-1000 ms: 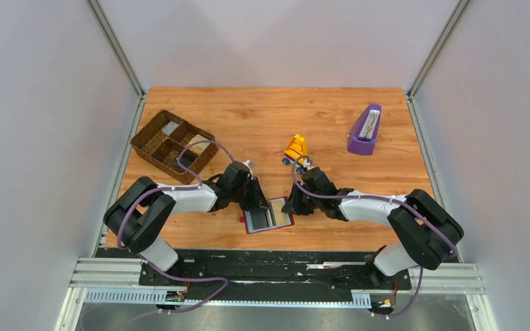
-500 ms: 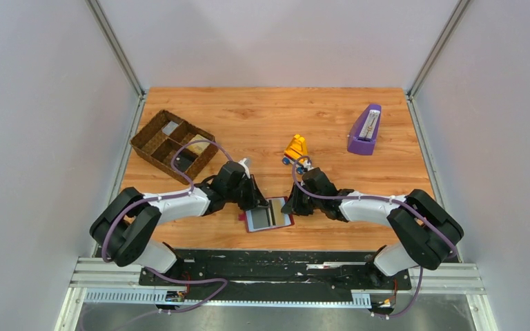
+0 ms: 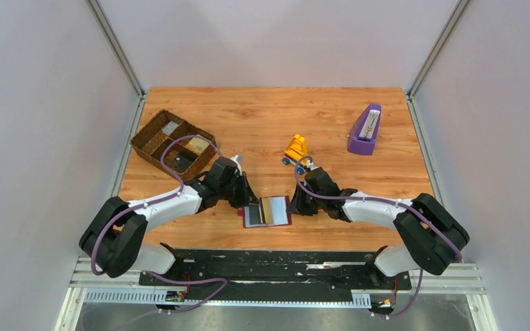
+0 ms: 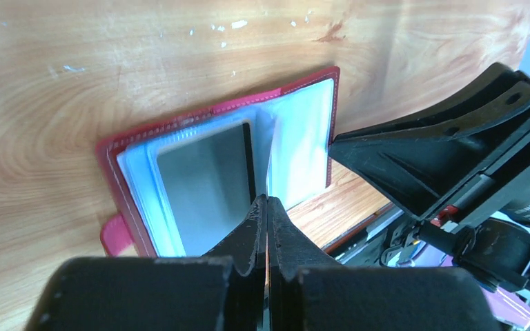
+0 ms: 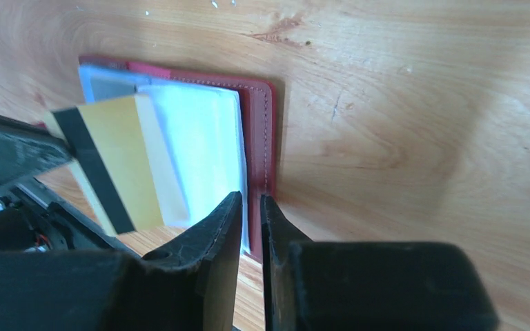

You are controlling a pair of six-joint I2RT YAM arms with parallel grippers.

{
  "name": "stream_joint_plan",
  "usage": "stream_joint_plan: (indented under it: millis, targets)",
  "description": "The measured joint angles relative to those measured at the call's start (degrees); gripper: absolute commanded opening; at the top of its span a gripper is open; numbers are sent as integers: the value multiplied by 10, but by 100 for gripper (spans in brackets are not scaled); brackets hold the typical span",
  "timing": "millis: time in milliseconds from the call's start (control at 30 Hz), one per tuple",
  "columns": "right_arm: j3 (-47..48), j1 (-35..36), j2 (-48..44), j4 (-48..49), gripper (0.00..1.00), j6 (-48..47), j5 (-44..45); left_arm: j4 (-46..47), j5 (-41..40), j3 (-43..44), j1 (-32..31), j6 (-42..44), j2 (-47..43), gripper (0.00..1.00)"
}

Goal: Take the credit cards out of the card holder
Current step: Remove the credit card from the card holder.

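While right gripper (image 5: 250, 201) rests slightly open over the card holder's right side by desk's near edge, left gripper (image 4: 267, 203) pinches yellow card (image 5: 114, 162) to extract it.

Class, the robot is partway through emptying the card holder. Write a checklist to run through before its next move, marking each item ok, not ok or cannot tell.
1. Left pincer shut on the gold card: ok.
2. Gold card fully clear of the card holder: cannot tell; it overlaps the open pages in every view.
3. Right pincer clamped on the card holder's right edge: not ok; it is slightly open.
4. Card holder lying open on the table: ok.
5. All cards out: not ok; a grey card sits in the left side.
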Motion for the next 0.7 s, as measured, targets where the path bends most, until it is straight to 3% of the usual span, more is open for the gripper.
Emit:
stream_joint_plan:
  millis: [267, 500, 700]
  targets:
    - [-3, -1, -78, 11, 23, -121, 12, -62, -11, 54, 9, 24, -37, 0]
    - [-105, 40, -209, 199, 31, -325, 9, -98, -23, 62, 16, 14, -79, 0]
    - [-172, 121, -236, 299, 43, -495, 24, -110, -22, 62, 21, -26, -104, 0]
